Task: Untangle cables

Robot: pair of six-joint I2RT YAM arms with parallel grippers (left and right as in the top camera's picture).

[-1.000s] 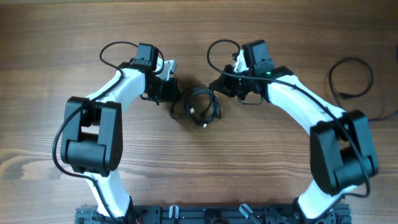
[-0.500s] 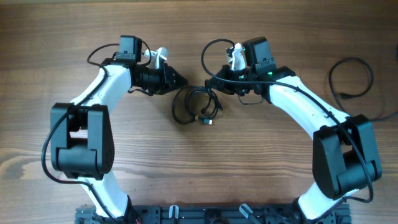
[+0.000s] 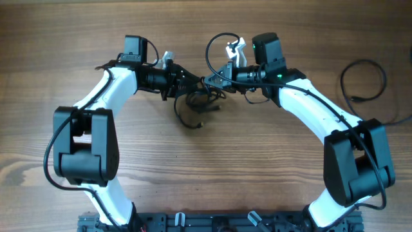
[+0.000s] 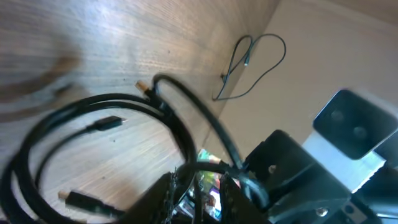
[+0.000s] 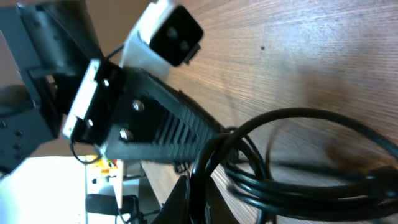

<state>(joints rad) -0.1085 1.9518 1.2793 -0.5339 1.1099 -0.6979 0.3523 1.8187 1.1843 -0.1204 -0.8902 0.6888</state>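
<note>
Overhead: both sets of jaws meet at the top of the cable bundle

Overhead, the left gripper (image 3: 191, 82) and the right gripper (image 3: 215, 80) point at each other, tips almost touching, over the wooden surface (image 3: 206, 167). The cables (image 3: 195, 106), a small bundle of thin black loops, sit directly below and between the two sets of jaws. The top strands are drawn up to the tips and the lower loops hang in the air on the left gripper's side.

In the right wrist view, the right jaws are narrow and closed on a black strand that rises from between them and bends off into a wide loop beyond. The tapered tip of the left gripper reaches the same strand just ahead of the right jaws.

In the left wrist view, the left jaws stand narrow at the bottom edge with a strand crossing right at their tips. Whether that strand is pinched cannot be told. Ahead of these jaws and to one side, several loops overlap, with a small black plug (image 4: 102, 124) hanging in the air inside them.

A loose cord (image 3: 364, 80) lies in an open curl on the surface, well apart from both jaws, out past the right arm's elbow.
</note>
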